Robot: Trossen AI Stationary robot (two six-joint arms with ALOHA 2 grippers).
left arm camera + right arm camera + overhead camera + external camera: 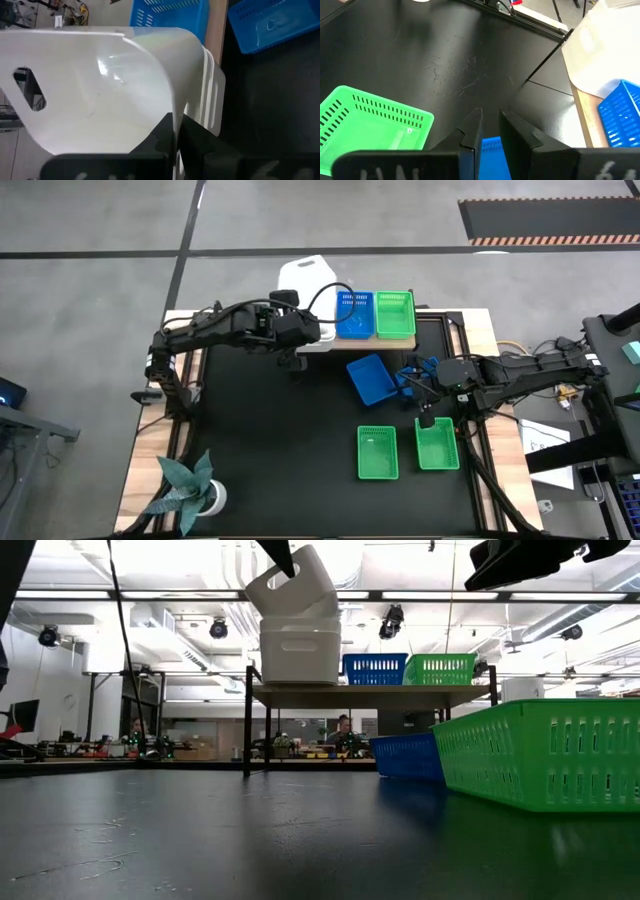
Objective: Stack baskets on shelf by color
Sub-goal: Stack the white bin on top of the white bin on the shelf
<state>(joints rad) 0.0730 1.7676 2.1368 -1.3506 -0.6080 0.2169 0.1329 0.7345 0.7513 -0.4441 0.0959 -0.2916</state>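
Note:
The light-wood shelf (pixel 345 343) stands at the table's far side. On it are a stack of white baskets (pixel 300 648), a blue basket (pixel 353 315) and a green basket (pixel 395 313). My left gripper (pixel 312 325) is shut on another white basket (pixel 293 582), tilted over the stack. Two blue baskets (pixel 372 378) and two green baskets (pixel 378 452) (pixel 437 442) rest on the table. My right gripper (pixel 420 395) hovers high over the right-hand blue table basket, narrowly open and empty (pixel 491 114). My left gripper holds the tilted white basket by its side wall next to a rounded corner (pixel 176 117), one finger inside and one outside. The basket is tipped up above the stack. Its lower end meets the top of the nested white baskets (pixel 210 100) on the shelf.
A potted green plant (pixel 195 485) stands at the table's near left corner. The middle and left of the black tabletop (pixel 260 430) hold nothing else. The shelf's thin black legs (pixel 247 725) stand on the table. People and workbenches show in the room beyond.

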